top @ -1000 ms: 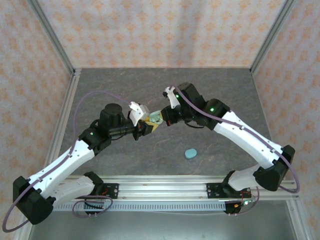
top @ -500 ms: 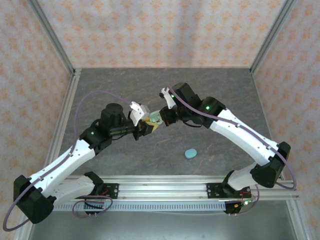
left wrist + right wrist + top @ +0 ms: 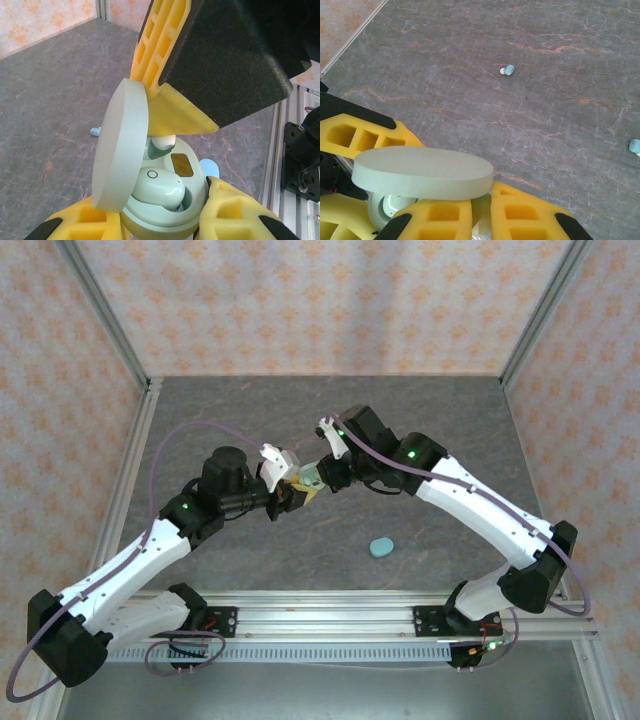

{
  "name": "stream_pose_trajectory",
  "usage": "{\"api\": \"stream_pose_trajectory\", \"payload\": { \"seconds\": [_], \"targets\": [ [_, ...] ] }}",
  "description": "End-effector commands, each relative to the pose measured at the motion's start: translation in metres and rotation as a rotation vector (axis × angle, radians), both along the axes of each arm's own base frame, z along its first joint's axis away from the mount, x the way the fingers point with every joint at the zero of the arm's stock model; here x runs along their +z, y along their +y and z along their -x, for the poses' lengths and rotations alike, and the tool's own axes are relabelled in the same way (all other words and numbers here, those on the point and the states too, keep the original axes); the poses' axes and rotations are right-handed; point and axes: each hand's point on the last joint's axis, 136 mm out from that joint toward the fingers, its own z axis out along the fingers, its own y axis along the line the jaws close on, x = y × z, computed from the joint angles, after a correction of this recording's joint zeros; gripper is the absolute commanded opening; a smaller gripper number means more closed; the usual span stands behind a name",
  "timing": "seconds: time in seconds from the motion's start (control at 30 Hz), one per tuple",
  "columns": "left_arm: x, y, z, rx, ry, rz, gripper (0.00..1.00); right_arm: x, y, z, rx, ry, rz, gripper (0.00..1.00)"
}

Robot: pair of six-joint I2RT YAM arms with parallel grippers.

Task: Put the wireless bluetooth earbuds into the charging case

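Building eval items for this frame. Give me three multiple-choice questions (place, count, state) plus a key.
1. Where is the closed blue case?
A. against the back wall
B. on the near side of the table
C. against the left wall

2. How many loose earbuds lie on the table in the right wrist view?
A. none
B. two
C. five

3. The lid of the pale green charging case in the left gripper is:
A. open
B. shut
C. lying on the table

Key:
1. B, it lies alone towards the arm bases.
2. B, one mid-table and one at the right edge.
3. A, the lid stands up with a bud seated inside.
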Motion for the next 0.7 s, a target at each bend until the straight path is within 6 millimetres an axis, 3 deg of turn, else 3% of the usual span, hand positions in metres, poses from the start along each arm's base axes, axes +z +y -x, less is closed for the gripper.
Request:
{"api": "stream_pose_trajectory", "payload": {
  "seconds": [0.0, 0.67],
  "targets": [
    [0.0148, -0.0045, -0.0012, -0.020, -0.042, 0.039, 0.00, 0.0062, 0.0110, 0.0124, 0.052, 0.034, -0.034, 0.13],
    [0.0141, -0.0033, 0.0001, -0.016, -0.043, 0.037, 0.00, 0.0143, 0.0203, 0.0183, 0.068, 0.076, -0.092, 0.22]
  ]
}}
